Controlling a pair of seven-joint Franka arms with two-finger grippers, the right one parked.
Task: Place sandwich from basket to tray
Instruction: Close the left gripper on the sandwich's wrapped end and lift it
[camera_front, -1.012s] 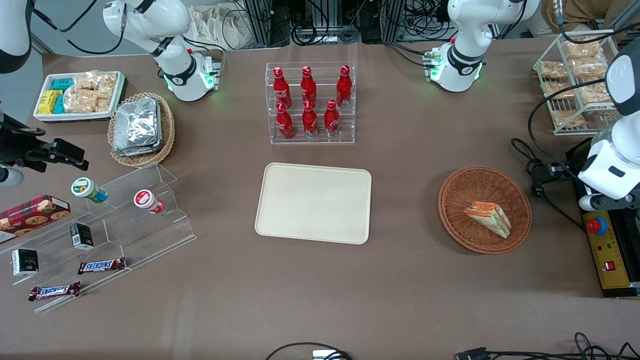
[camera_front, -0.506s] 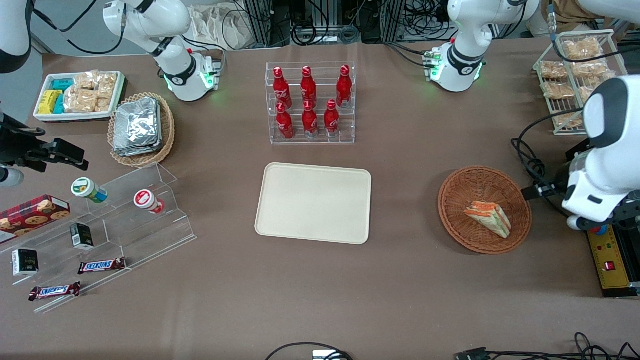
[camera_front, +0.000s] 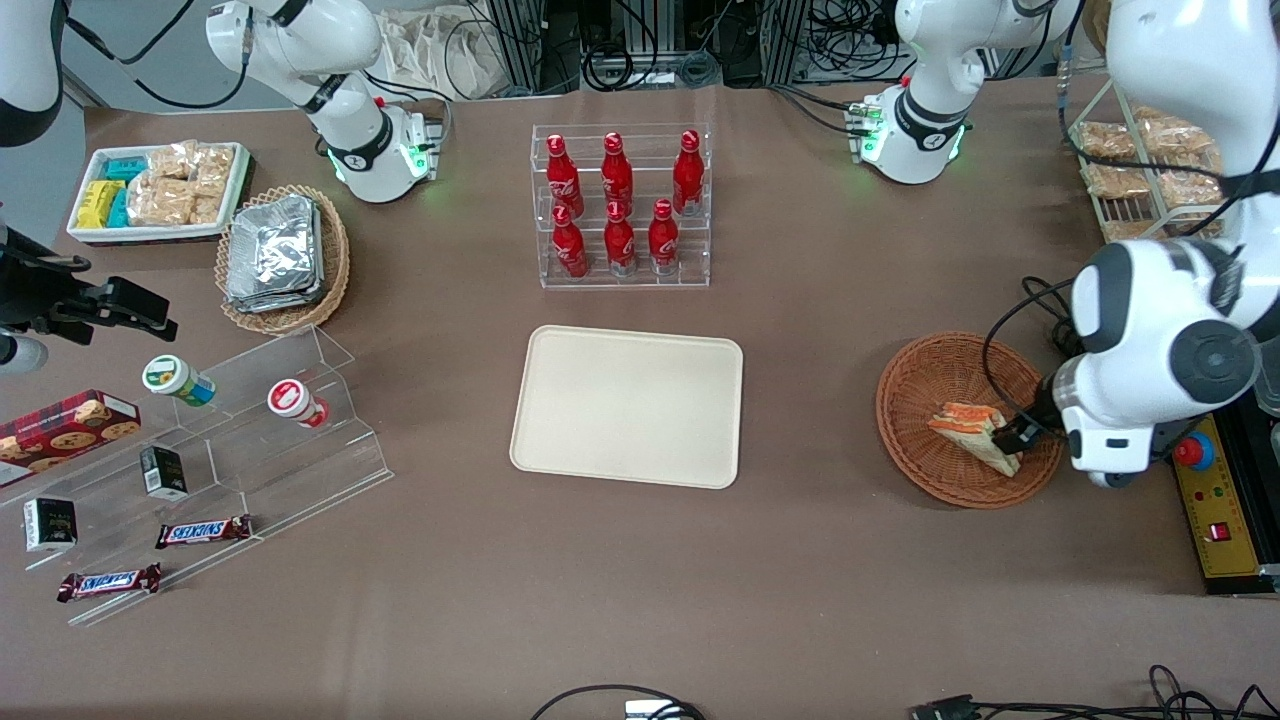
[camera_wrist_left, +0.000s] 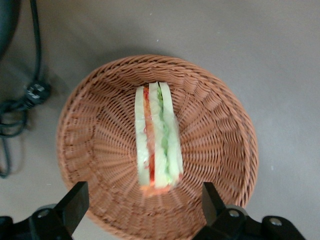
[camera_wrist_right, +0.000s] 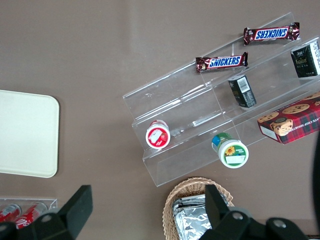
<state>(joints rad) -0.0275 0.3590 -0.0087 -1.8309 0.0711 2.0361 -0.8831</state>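
Sandwich (camera_wrist_left: 156, 141) lying in the basket (camera_wrist_left: 97, 130), not yet gripped. Gripper (camera_wrist_left: 142, 205) hanging above the basket, jaws spread wide, straddling the sandwich. Tray (camera_front: 627, 405) sitting bare; lift and transfer remaining.

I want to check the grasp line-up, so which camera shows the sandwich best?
The left wrist view: the sandwich lies unobstructed in the basket, filling layers visible, with the open pincer above it, a finger on each side. The front view shows it partly covered by the arm. The right wrist view does not show it.
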